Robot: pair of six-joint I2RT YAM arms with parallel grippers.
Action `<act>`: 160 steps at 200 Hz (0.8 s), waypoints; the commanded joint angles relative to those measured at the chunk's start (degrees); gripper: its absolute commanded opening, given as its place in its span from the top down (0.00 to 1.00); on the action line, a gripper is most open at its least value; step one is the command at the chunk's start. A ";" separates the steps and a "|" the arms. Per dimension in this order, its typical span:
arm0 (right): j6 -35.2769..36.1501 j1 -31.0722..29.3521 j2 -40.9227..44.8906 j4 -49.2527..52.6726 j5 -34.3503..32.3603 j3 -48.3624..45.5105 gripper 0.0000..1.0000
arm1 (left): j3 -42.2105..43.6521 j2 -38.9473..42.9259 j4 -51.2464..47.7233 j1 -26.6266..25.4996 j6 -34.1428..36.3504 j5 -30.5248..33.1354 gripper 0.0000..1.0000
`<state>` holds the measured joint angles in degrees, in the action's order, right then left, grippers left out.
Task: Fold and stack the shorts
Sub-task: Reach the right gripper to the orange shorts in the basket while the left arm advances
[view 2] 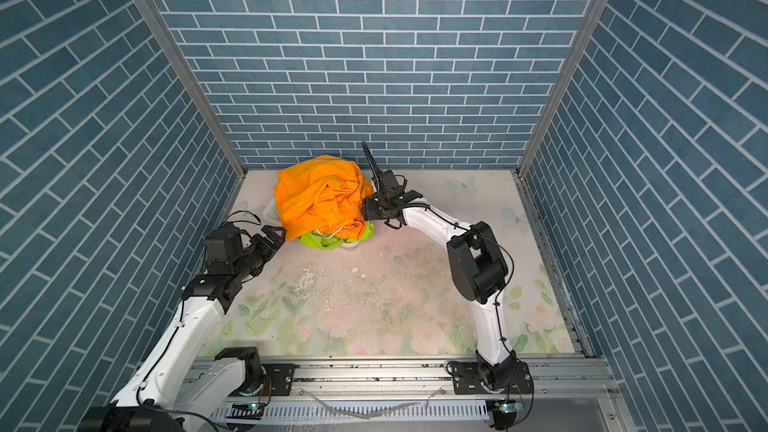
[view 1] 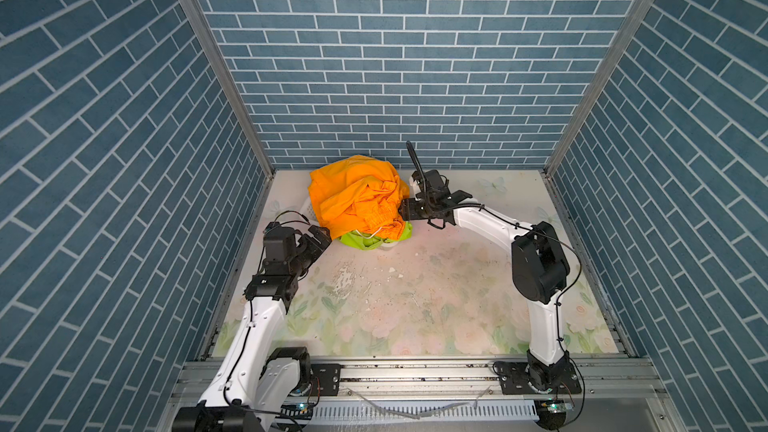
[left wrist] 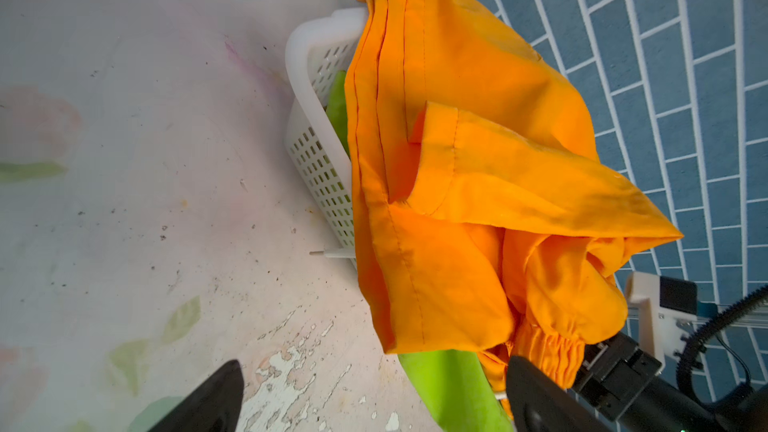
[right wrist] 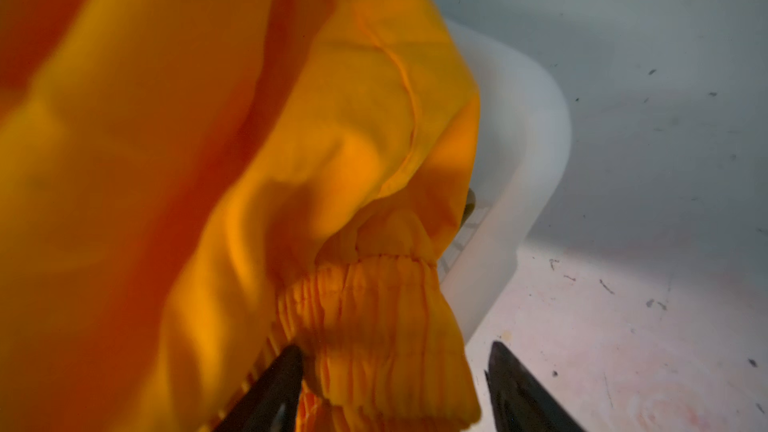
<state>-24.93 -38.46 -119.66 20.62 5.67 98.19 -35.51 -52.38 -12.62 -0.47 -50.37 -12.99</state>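
Evidently mid-pickup at the far edge of the worktop (view 1: 436, 284), the right gripper (right wrist: 395, 349) straddles the waistband (right wrist: 374, 297) of the orange shorts (right wrist: 249, 139), jaws part-closed, unpinched: next, clamp and lift; left gripper (left wrist: 374, 367) hangs wide open, empty.

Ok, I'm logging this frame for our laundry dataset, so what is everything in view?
orange shorts: one, bright orange, heaped over the basket at the table's back
green shorts: one, lime, under the orange pair, partly in the basket
basket: one, white perforated, mostly covered by cloth
table: one, pale floral, worn middle
walls: three, blue brick pattern
left hand: one, black, open beside the pile
right hand: one, black, open around the orange waistband
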 commanded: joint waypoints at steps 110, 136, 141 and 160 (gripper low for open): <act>-21.14 20.27 26.90 -12.10 -14.23 -37.01 1.00 | -4.96 -6.59 1.54 -23.33 2.55 11.37 0.00; -24.65 25.06 36.15 -11.69 -24.19 -44.95 1.00 | -8.39 -10.27 2.25 -28.27 2.95 14.38 0.00; -25.60 25.73 37.68 -11.15 -26.72 -45.86 1.00 | -9.02 -11.23 2.56 -28.92 2.98 14.57 0.00; -29.21 28.15 42.76 -9.97 -33.34 -49.69 1.00 | -11.15 -14.99 3.67 -31.08 2.81 14.55 0.01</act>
<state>-49.63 -12.58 -82.76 8.62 -8.73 51.68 -43.75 -63.77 -10.68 -29.06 -48.34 -0.91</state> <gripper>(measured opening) 0.154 0.995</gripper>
